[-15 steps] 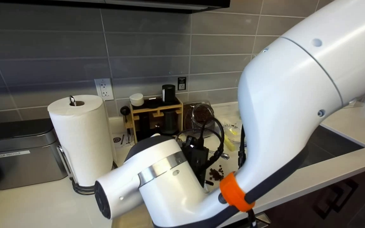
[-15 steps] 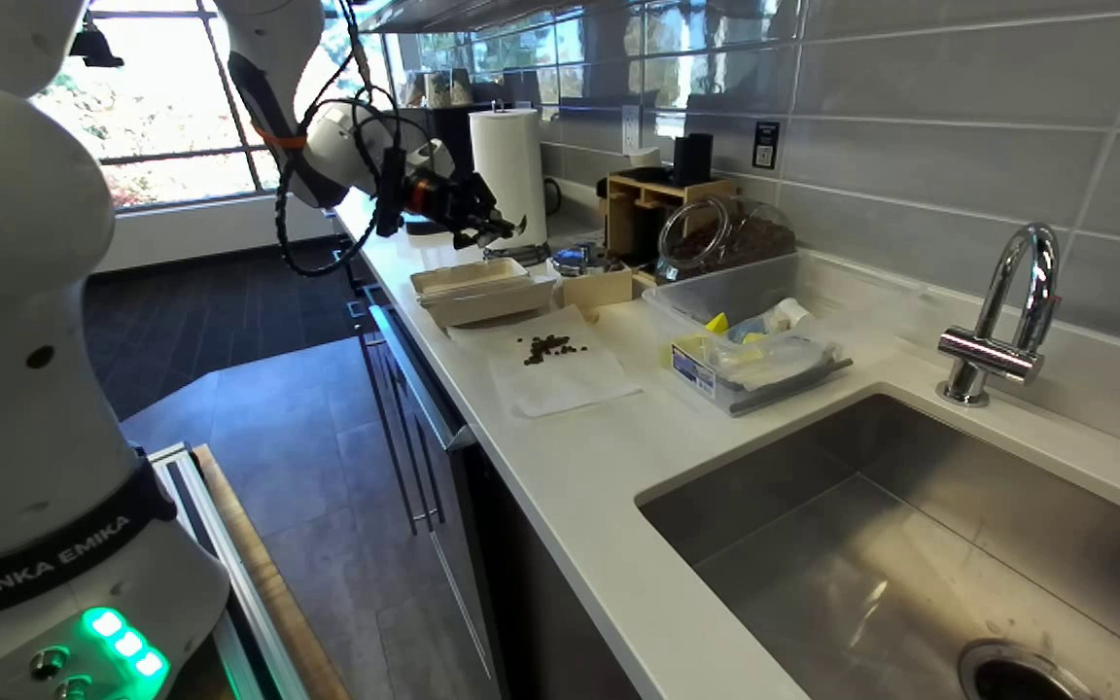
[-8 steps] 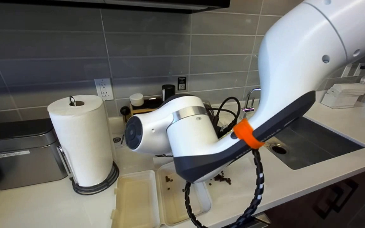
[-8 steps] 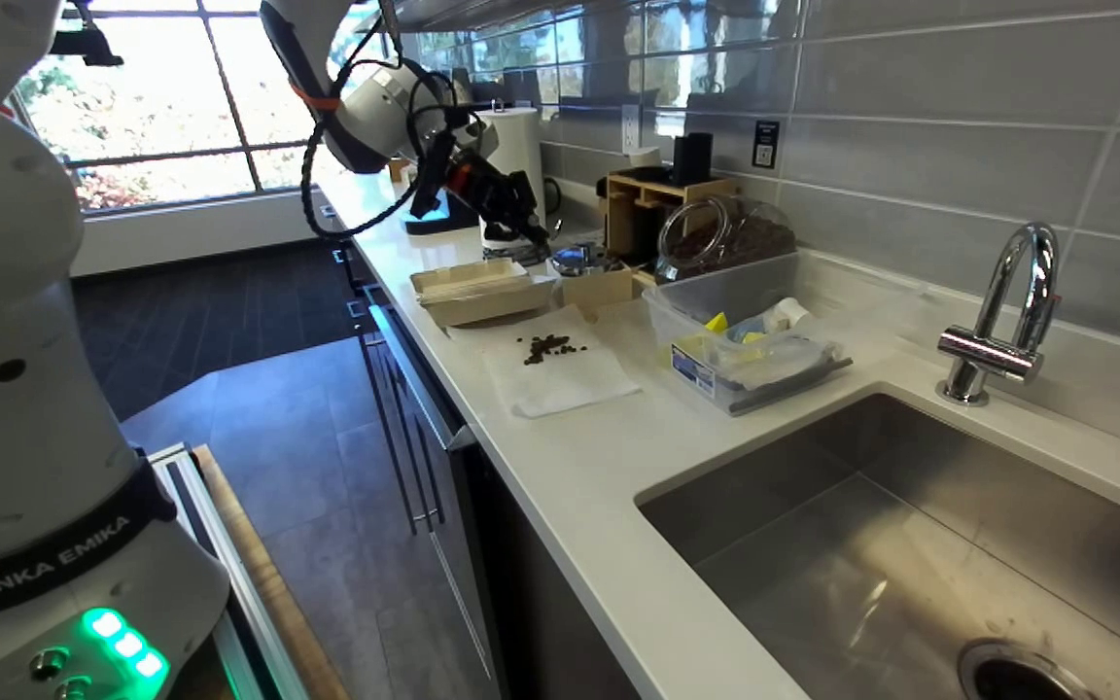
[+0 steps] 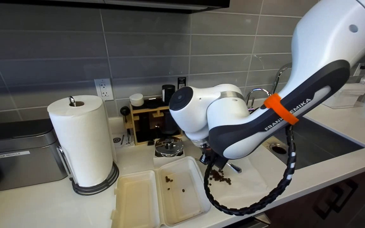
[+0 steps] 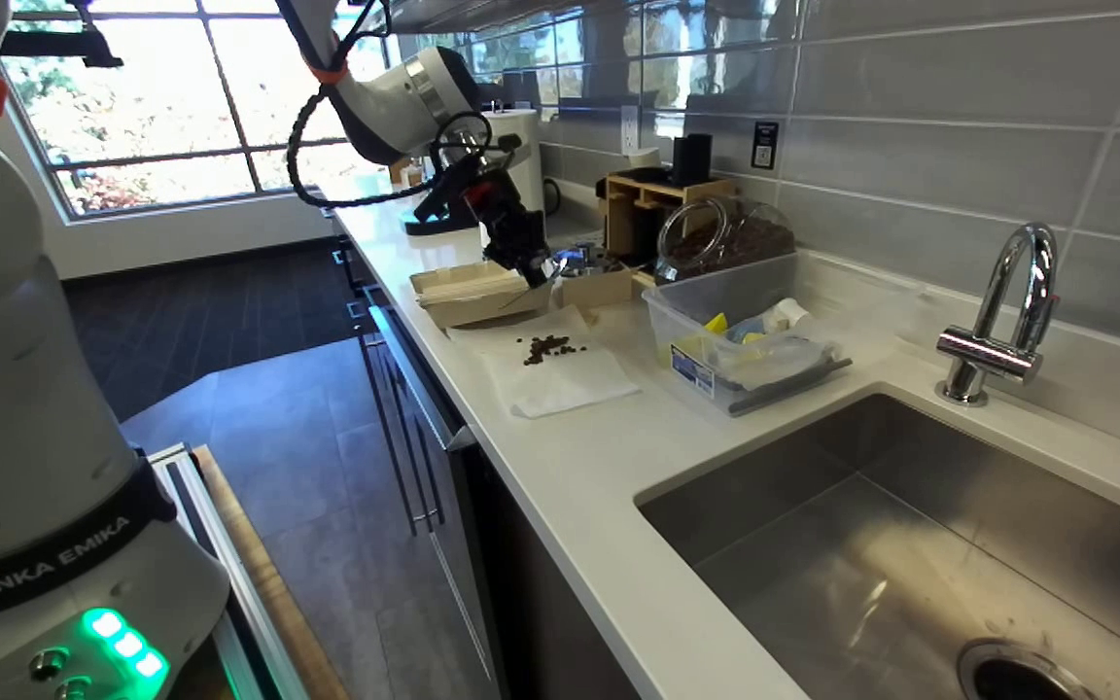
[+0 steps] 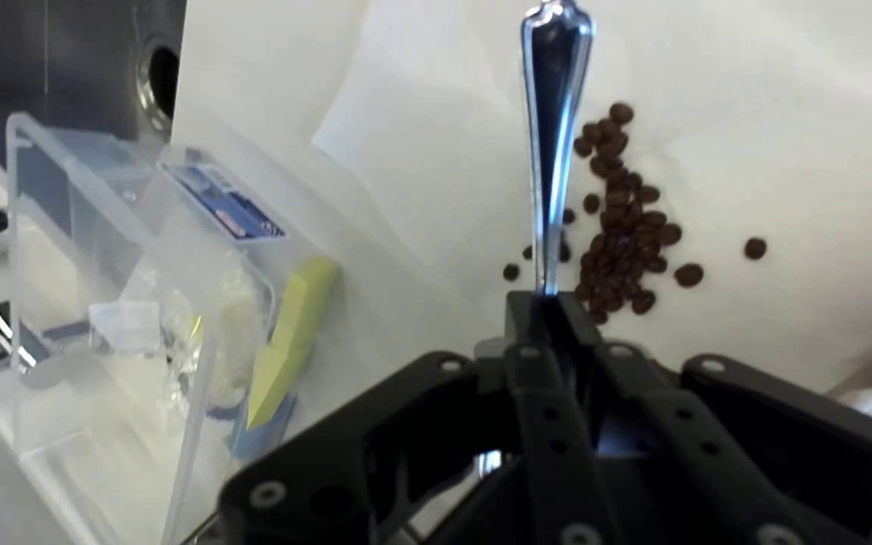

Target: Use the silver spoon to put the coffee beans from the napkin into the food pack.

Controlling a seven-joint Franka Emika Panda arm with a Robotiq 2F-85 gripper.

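My gripper [image 7: 547,306] is shut on the silver spoon [image 7: 557,106]; the handle sticks out past the fingertips, and the bowl is hidden behind the gripper in the wrist view. Dark brown coffee beans [image 7: 621,235] lie in a loose heap on the white napkin [image 7: 436,144], apart from the gripper. In an exterior view the spoon's handle end [image 5: 234,167] shows above the beans [image 5: 220,178]. The food pack [image 5: 157,196] lies unfolded beside the napkin [image 5: 247,186], with several beans [image 5: 168,179] in the half nearer to it. The gripper [image 6: 533,277] points down near the pack [image 6: 468,311].
A clear plastic bin [image 6: 657,321] with a yellow item [image 7: 296,318] stands behind the napkin, towards the sink [image 6: 813,544]. A round metal dish [image 5: 169,147] sits behind the food pack. A paper towel roll [image 5: 81,139], wooden rack [image 5: 157,109] and tilted jar [image 6: 735,238] stand further back.
The arm has swung right in an exterior view, uncovering the food pack. My gripper has turned from nearly level to pointing down and come lower, with the spoon held. Beans and pack have not moved.
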